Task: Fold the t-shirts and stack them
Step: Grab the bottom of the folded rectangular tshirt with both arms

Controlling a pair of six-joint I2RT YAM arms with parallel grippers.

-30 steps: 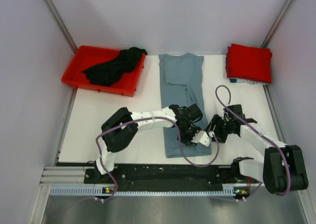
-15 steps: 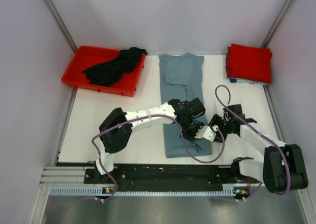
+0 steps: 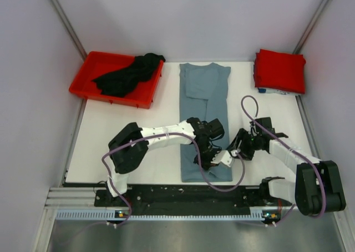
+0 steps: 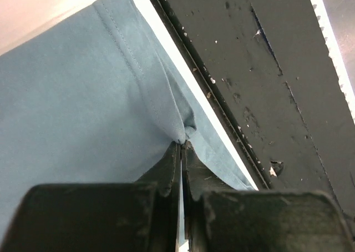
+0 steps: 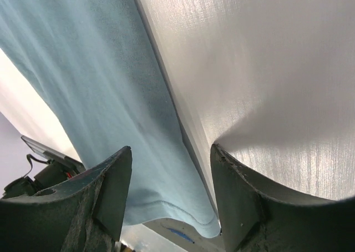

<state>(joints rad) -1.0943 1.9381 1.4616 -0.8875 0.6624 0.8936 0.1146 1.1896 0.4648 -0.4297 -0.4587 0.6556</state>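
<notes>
Left fingers (image 4: 166,171) pressed together, pinching a small fold of the grey-blue t-shirt (image 4: 83,113) hem at their tips. The rest of the shirt lies flat on the worktop (image 3: 111,107), beyond them. Right fingers (image 5: 108,199) spread, holding nothing; the shirt's side edge and bare worktop show between them. Red t-shirt (image 3: 280,70) folded, far beyond the right fingers. Black t-shirt (image 3: 127,74) heaped in red bin (image 3: 83,80), far off the left fingers' side.
</notes>
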